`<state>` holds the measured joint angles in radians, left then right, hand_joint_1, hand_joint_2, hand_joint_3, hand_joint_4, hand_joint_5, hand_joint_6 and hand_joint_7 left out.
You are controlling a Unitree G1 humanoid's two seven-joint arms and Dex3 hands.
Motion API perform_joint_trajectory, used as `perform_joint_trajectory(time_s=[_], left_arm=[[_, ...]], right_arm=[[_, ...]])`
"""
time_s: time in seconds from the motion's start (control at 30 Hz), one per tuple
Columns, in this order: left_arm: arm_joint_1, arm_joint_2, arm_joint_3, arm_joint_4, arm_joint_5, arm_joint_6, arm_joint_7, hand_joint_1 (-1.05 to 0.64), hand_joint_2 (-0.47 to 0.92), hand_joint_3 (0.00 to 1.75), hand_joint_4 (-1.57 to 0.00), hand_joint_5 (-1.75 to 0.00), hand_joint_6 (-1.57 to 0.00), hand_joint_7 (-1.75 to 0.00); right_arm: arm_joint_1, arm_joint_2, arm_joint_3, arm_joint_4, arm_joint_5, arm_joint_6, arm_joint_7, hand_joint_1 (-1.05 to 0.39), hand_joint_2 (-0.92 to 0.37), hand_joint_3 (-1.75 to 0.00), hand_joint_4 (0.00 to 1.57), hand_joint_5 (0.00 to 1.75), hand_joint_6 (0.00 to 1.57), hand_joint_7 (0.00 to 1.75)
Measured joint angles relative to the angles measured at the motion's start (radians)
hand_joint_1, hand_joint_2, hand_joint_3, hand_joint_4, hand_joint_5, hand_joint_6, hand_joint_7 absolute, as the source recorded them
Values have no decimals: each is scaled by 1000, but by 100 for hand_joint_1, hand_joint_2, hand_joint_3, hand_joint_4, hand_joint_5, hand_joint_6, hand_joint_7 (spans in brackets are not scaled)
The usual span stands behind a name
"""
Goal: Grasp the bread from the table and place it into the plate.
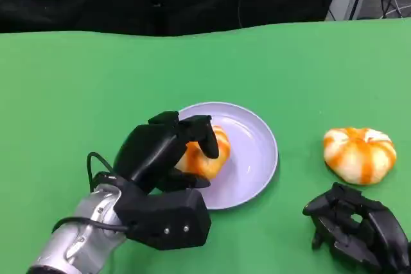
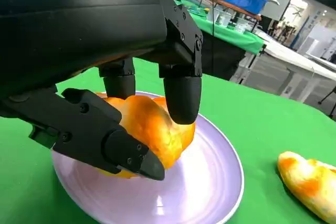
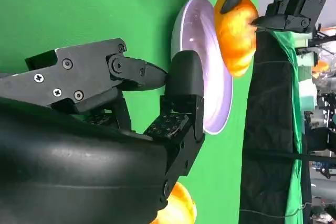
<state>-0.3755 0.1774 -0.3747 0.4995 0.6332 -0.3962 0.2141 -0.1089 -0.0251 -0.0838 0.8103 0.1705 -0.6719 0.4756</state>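
Left hand (image 1: 168,152) is gripping bread (image 2: 149,129) over the plate (image 1: 253,158); looks soft and light, so hold its sides gently.

Right hand (image 1: 359,226) is resting curled, holding nothing.

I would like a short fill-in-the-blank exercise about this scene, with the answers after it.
1. The left hand holds a bread over the ____.
2. The second bread lies on the ____ table.
3. The hand nearest the second bread is the ____ hand.
4. The plate is ____ in colour.

Answers: plate; green; right; lilac
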Motion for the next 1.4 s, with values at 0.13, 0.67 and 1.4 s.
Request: perform_joint_trajectory(time_s=[0.13,0.67,1.4], left_arm=[[-3,0,-2,5,0,-1,0,-11,83,0,-48,-173,-50,-151],[-89,-39,-68,226,13,-59,38,-5,83,0,-48,-166,-54,-140],[-101,-34,-71,184,-11,-26,-72,-43,92,12,-73,-2,-66,0]], right_arm=[[0,0,0,0,0,0,-1,-22,-92,-50,66,175,73,116],[8,0,17,-15,-8,0,-19,-23,-92,-50,68,175,73,118],[13,0,17,-28,-8,7,-15,-23,-92,-50,66,175,71,119]])
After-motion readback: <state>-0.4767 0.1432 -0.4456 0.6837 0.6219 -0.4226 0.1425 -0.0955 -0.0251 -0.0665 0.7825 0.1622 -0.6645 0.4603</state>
